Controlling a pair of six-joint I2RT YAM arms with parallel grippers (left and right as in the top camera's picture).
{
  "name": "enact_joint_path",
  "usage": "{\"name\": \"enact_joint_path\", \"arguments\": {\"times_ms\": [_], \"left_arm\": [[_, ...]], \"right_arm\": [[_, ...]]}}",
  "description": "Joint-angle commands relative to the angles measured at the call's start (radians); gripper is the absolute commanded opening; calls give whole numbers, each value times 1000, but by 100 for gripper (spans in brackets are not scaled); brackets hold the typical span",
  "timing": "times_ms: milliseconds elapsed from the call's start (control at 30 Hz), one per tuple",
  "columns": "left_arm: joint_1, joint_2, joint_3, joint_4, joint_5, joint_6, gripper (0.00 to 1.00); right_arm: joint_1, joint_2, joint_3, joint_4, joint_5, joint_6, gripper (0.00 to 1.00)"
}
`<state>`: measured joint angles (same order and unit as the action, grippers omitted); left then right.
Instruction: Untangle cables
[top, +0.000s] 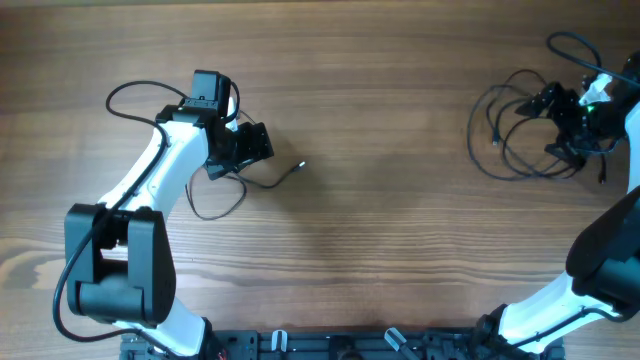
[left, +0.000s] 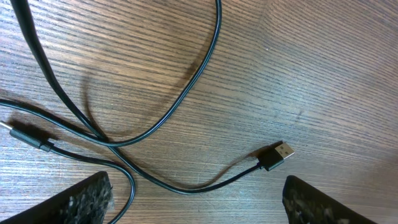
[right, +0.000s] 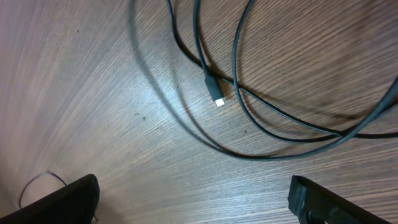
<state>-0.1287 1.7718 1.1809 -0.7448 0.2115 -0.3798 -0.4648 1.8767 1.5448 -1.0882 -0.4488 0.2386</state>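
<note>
One thin black cable (top: 232, 187) lies loose on the wooden table by my left gripper (top: 250, 148), its USB plug (top: 300, 165) pointing right. In the left wrist view the cable (left: 186, 93) curves in loops between the wide-open fingers (left: 196, 196), with the USB plug (left: 277, 155) ahead on the right and a second plug end (left: 25, 134) at the left. A bunch of overlapping thin cable loops (top: 505, 135) lies at the far right beside my open, empty right gripper (top: 552, 125). The right wrist view shows these loops (right: 273, 118) and a small plug (right: 215, 94) ahead of the open fingers (right: 193, 196).
A thicker black cable (top: 130, 95) loops off the left arm near the back left. The right arm (top: 610, 250) rises along the table's right edge. The arm bases and a black rail (top: 330, 345) sit at the front edge.
</note>
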Motion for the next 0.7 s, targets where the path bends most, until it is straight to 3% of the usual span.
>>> {"name": "enact_joint_path", "arguments": {"times_ms": [0, 133, 267, 433, 500, 567, 667], "left_arm": [[2, -10, -4, 4, 15, 5, 91], [2, -10, -4, 4, 14, 10, 90], [8, -29, -3, -1, -89, 35, 87], [125, -121, -3, -25, -198, 10, 88], [175, -124, -3, -36, -194, -34, 89], [222, -118, -3, -32, -89, -47, 93], [220, -105, -3, 13, 7, 26, 92]], "right_arm": [[55, 16, 1, -10, -25, -80, 99], [168, 16, 1, -13, -25, -131, 99], [351, 16, 1, -14, -24, -185, 98], [637, 16, 0, 29, -23, -179, 98], [703, 16, 0, 51, -1, -150, 98], [784, 16, 0, 80, 71, -66, 98], [842, 16, 0, 90, 93, -23, 98]]}}
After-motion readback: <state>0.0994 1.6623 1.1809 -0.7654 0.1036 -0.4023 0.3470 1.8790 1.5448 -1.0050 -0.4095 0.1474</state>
